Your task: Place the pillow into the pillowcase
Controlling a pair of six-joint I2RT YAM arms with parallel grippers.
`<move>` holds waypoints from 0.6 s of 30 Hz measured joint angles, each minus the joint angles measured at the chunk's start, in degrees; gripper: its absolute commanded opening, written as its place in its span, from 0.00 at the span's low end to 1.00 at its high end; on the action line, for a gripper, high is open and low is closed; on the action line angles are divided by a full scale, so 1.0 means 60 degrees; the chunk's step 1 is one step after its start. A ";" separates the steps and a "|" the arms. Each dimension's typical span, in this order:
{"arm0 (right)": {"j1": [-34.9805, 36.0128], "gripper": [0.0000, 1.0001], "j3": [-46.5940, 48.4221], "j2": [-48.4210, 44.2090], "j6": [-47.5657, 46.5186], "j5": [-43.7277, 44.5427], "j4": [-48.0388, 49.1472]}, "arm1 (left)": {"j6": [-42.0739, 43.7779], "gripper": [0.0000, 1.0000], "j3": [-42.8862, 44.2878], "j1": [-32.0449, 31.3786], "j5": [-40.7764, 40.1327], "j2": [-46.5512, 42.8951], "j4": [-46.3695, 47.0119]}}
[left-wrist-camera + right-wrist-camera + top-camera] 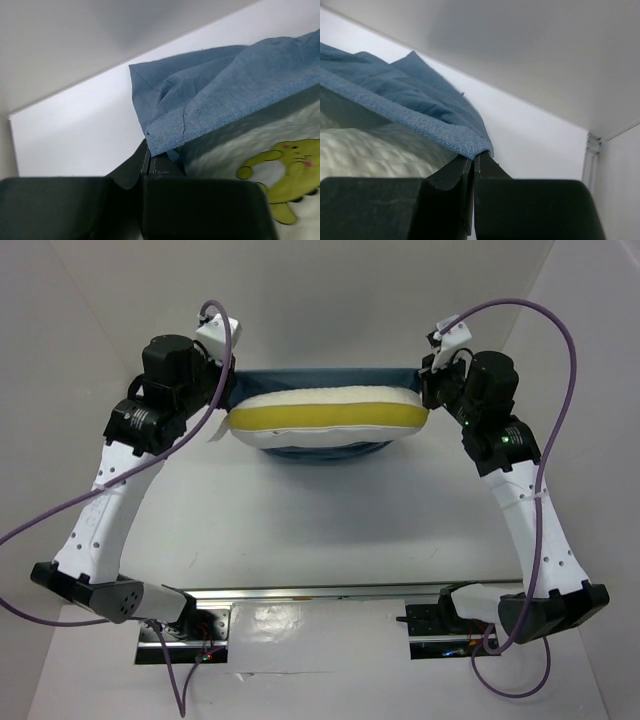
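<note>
In the top view the left gripper (pixel 227 380) and the right gripper (pixel 429 381) each pinched one end of the far hem of the pillowcase (pixel 330 376), which ran taut and straight between them above the far part of the table (pixel 330 530). The pillow (pixel 330 417) sat in the open mouth with its yellow band upward, and blue cloth bulged out under its near side. Most of it appeared to be inside, with only the banded edge showing. The step would go best if both ends were lifted evenly, with the hem tight, so that the pillow sank by its own weight. The slack near hem looked likely to catch under the edge. In the left wrist view the left gripper (pixel 149 159) had its jaws pressed together on a corner of the pillowcase (pixel 225 95). Under the hem lay the white pillow (pixel 225 157) with a yellow-green figure (pixel 285 170) on it, so that corner was not yet covered. In the right wrist view the right gripper (pixel 475 164) likewise nipped the hem corner of the pillowcase (pixel 410 102). The pillow (pixel 370 150) lay just below the hem, inside the opening.
</note>
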 measured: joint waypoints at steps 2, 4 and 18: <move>-0.0004 0.00 -0.0058 0.0117 0.0164 -0.0219 -0.0328 | -0.0408 0.00 -0.0419 0.0477 0.0630 0.0135 -0.0109; -0.0004 0.00 0.0138 0.0175 0.0313 -0.0415 -0.0550 | -0.0681 0.00 -0.1096 0.0761 0.1184 -0.0051 0.0073; -0.1512 0.00 0.1501 -0.2892 0.1457 -0.3727 -0.0361 | -0.1577 0.00 0.0688 0.0809 0.4309 -0.3089 0.0273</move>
